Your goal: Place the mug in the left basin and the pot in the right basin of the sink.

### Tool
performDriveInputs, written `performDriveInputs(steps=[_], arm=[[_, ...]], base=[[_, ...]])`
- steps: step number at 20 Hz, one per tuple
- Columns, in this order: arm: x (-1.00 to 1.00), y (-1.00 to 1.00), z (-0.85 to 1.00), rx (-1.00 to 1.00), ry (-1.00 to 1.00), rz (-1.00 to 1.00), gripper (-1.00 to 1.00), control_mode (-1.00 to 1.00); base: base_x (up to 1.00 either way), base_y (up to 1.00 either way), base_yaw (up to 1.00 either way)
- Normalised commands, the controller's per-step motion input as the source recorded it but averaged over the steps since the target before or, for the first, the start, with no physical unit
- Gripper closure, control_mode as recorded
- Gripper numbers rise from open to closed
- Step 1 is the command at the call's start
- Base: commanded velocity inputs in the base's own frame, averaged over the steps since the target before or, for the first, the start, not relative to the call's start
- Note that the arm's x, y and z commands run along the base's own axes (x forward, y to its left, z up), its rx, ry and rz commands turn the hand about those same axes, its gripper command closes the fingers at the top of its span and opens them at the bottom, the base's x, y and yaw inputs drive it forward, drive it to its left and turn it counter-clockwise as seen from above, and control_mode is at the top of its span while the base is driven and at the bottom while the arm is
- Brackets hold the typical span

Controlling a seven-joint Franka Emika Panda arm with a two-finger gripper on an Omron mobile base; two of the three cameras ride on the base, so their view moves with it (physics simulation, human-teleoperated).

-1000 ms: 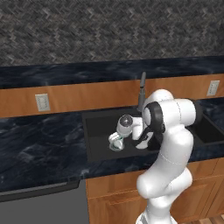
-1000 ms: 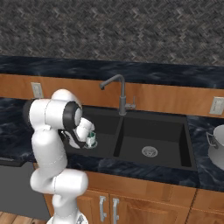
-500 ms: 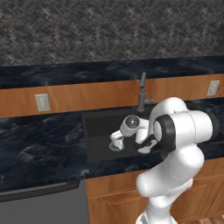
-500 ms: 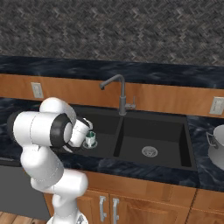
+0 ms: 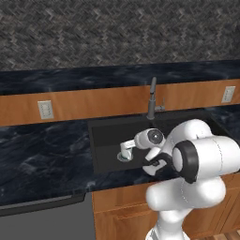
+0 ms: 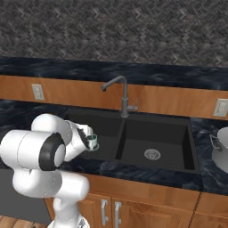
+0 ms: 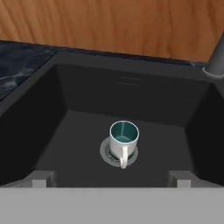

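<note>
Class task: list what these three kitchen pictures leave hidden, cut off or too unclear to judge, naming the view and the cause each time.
- Left base view: the arm covers most of the right basin.
- Right base view: the pot is cut by the right edge; the arm hides the left basin's near corner.
- Hand view: the mug stands on the drain, covering its middle.

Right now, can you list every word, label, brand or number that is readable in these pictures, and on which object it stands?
None is readable.
The mug is plain, no print.
The sink, faucet and wall outlets carry no visible text.
</note>
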Motion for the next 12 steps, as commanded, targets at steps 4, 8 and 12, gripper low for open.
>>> performDriveInputs(steps=[4, 8, 12], arm=[[0.03, 0.00, 0.88, 0.14, 0.13, 0.00, -1.00, -1.00], [0.16, 0.00, 0.96, 0.11, 0.20, 0.00, -1.00, -1.00], [0.23, 0.00, 0.91, 0.11, 0.25, 0.00, -1.00, -1.00]], base=[[0.00, 0.00, 0.00], [0.00, 0.00, 0.00], [0.00, 0.00, 0.00]])
